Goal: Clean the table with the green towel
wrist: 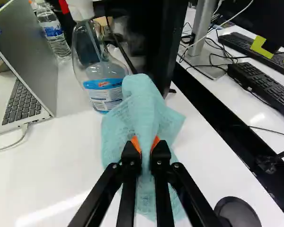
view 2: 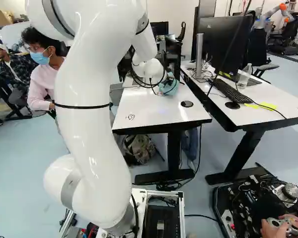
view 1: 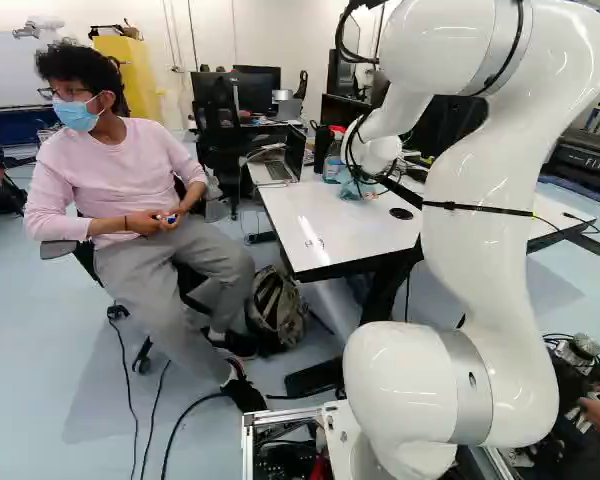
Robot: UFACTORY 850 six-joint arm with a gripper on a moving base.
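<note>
Well, the thin, pale blue-green cloth towel is over the far part of the white tabletop with the dark edge, held by the black two-finger gripper. In the wrist view, the gripper is clamped on the towel's bunched middle, an orange pad pressing from each side; the cloth fans out ahead of and beside the fingers, and a strip of it trails back between them. I cannot tell whether its lower edge touches the tabletop.

With straight ahead of the gripper as twelve o'clock, the clear plastic spray bottle with the blue-and-white label stands upright at eleven, just beyond the towel; whether they touch is unclear. Farther out, also near eleven, is a clear water bottle with a blue label. The open silver laptop with dark keys sits at ten, a white cable plugged into its side. A black, upright panel rises at twelve, and a round black disc lies at four.

Across a dark gap, toward two, a black keyboard rests on the second white table. In the right base view, a camouflage-patterned backpack is below the tabletop at seven o'clock from the towel, and another robot stands well apart at two.
</note>
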